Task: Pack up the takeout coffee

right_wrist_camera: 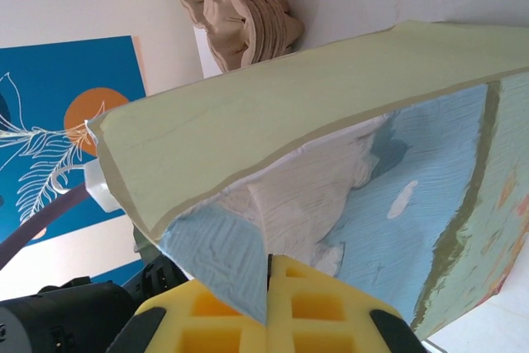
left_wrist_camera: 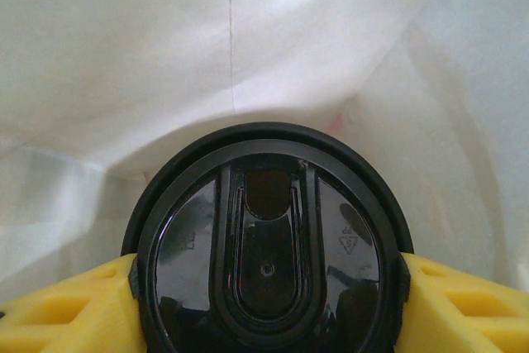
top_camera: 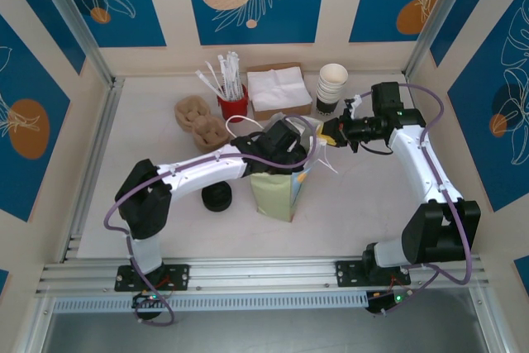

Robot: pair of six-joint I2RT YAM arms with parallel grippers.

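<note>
Blue wall panels printed with white leaves and orange discs enclose a white table (top_camera: 132, 130), where two arms work at a paper bag (top_camera: 277, 192) standing upright near the middle. The left arm (top_camera: 207, 173) reaches in from the left, with the left gripper (top_camera: 285, 142) at the bag's open mouth. The right arm (top_camera: 421, 163) comes in from the right, with the right gripper (top_camera: 331, 134) at the bag's upper right edge. Seen from the right wrist, its yellow fingers (right_wrist_camera: 322, 312) are pressed together on the bag's rim, pinching the pale green and blue printed paper between them. Along the back of the table sit a stack of tan moulded cup carriers (top_camera: 202, 121), a brown box of white napkins (top_camera: 277, 88), a stack of white paper cups (top_camera: 332, 87) and a red cup (top_camera: 234, 107) holding white-wrapped straws. A short stack of black lids stands on the table just left of the bag. The takeout coffee (left_wrist_camera: 264, 262) is inside the bag. From the left wrist its round black lid is seen from above, with white bag lining all around it and the left gripper's yellow fingers (left_wrist_camera: 66, 312) clamped against both sides of the lid.
</note>
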